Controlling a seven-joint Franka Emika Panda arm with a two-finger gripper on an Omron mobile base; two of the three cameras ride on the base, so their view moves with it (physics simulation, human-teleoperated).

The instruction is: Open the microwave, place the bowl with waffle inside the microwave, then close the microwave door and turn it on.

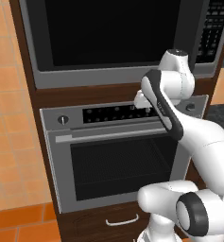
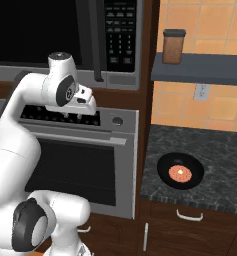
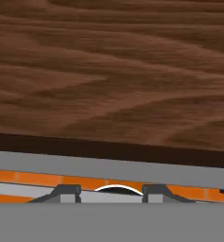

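The microwave [image 1: 118, 33] is built in above the oven. Its door [image 2: 35, 30] is closed, with the slim dark handle [image 2: 96, 45] beside the keypad [image 2: 121, 30]. To the right of the oven, the black bowl [image 2: 180, 171] sits on the dark counter [image 2: 215, 150] and holds the waffle [image 2: 180, 173]. My gripper [image 2: 72, 117] hangs below the microwave, in front of the oven's control panel, pointing down. It is open and holds nothing. In the hand view the fingertips [image 3: 66, 193] stand apart below the brown wood cabinet front, over the orange floor tiles and a light grey bar.
The silver oven [image 1: 123, 160] with its bar handle [image 1: 108, 134] is below my hand. A drawer with a white handle [image 1: 121, 220] lies under it. A brown jar [image 2: 173, 46] stands on a shelf [image 2: 200, 67] above the counter, and there is an outlet [image 2: 202, 91] on the tiled wall.
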